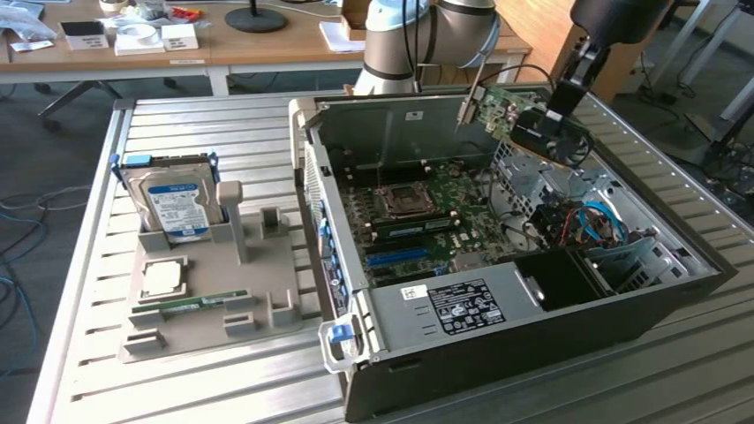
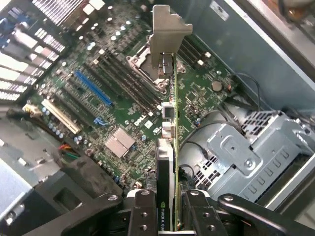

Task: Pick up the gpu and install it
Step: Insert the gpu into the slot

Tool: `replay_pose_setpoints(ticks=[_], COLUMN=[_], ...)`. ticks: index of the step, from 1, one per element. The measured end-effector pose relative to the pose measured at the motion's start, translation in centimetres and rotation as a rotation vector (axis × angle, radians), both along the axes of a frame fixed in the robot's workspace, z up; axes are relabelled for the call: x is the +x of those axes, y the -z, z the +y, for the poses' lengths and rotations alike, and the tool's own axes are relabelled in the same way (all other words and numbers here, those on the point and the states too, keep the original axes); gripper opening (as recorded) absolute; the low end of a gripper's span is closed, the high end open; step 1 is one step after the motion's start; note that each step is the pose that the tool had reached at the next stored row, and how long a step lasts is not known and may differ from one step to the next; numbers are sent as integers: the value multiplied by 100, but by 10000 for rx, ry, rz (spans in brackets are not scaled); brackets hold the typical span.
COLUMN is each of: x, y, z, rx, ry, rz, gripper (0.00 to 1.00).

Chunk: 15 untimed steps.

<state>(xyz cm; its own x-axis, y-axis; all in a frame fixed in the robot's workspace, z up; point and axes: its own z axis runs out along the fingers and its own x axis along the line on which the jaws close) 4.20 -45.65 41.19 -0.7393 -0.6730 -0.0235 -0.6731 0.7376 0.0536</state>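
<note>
Open case, gpu held clear above motherboard

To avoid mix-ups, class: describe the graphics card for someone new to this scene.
Find the open black computer case on the slatted metal table. Above its far corner on the exterior view's right, a black gripper holds the gpu, a flat green circuit card with a black cooler block. No other part hangs in mid-air.

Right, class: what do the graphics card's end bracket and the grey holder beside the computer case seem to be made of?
Graphics card's end bracket: likely bare sheet metal, dull silver-grey with folded edges. Grey holder: probably moulded plastic, matt, with rounded uprights.
</note>
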Motion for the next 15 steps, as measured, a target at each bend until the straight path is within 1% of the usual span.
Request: replay_pose_setpoints(ticks=[15], x=[0], y=[4], z=[0], rx=[-1], ry=[-2331], rz=[0], gripper=[27])
